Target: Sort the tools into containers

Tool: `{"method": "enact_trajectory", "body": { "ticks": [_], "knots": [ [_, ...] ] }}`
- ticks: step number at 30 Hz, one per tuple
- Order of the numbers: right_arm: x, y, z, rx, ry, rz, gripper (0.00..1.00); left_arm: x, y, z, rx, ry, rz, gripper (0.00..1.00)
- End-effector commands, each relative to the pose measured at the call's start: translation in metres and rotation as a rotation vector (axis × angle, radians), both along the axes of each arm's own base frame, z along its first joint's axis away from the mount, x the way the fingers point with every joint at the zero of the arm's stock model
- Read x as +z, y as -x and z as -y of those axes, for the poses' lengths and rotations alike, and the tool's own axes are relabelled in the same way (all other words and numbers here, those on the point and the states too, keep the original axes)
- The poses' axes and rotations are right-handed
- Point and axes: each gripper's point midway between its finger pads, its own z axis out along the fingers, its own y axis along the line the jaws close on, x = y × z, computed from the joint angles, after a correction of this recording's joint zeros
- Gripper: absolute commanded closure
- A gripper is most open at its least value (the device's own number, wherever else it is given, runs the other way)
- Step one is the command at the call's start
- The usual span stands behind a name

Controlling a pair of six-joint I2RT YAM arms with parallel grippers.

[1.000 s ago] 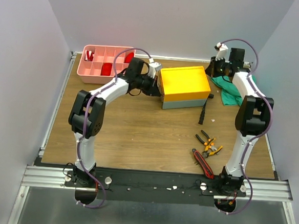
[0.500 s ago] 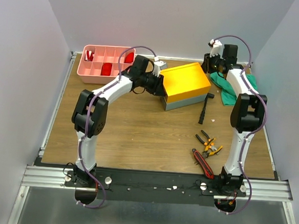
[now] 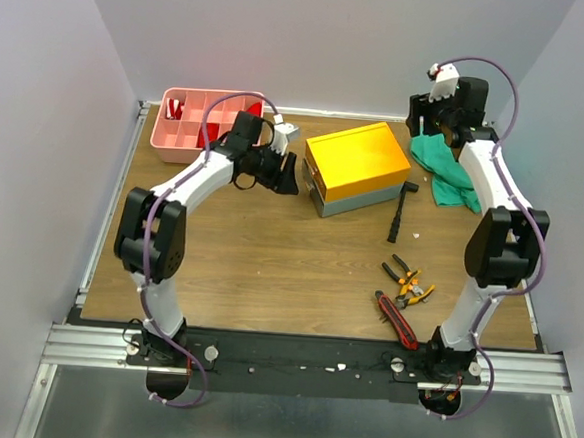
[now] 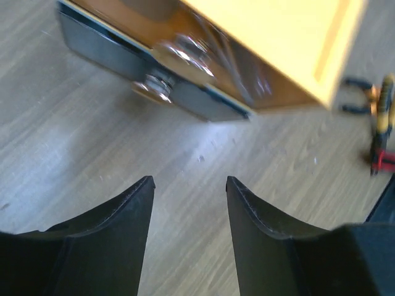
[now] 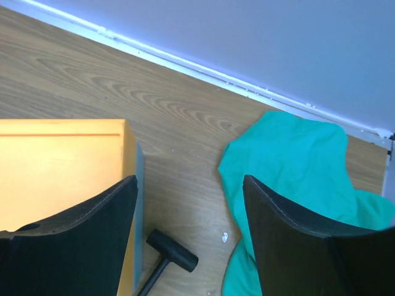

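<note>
The grey toolbox with its yellow lid shut sits at mid-back of the table, turned slightly. My left gripper is open and empty just left of it. In the left wrist view the gripper faces the toolbox's metal latch across bare wood. My right gripper hovers open and empty beyond the box's right end, and its own view looks down between the lid and the cloth. The black hammer, orange-and-black pliers and red-and-black cutter lie on the table to the right. The pink tray stands back left.
A green cloth is bunched at the back right, next to the hammer head. Red items lie in the tray's compartments. Walls close in the table at the back and both sides.
Both grippers went from shut to open and drew away from the toolbox, the left one leftwards and the right one up and back. The toolbox has turned slightly.
</note>
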Motion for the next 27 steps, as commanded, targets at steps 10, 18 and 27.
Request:
{"method": "enact_trajectory", "body": {
  "ticks": [10, 18, 27],
  "knots": [
    [0.006, 0.056, -0.027, 0.055, 0.039, 0.004, 0.17, -0.047, -0.075, 0.013, 0.51, -0.032, -0.219, 0.36],
    [-0.002, 0.068, -0.041, 0.114, 0.035, -0.024, 0.17, -0.064, -0.079, 0.021, 0.56, -0.042, -0.248, 0.34],
    [-0.02, 0.076, -0.073, 0.23, 0.023, -0.072, 0.17, -0.101, -0.069, 0.015, 0.599, -0.208, -0.239, 0.3]
  ]
}}
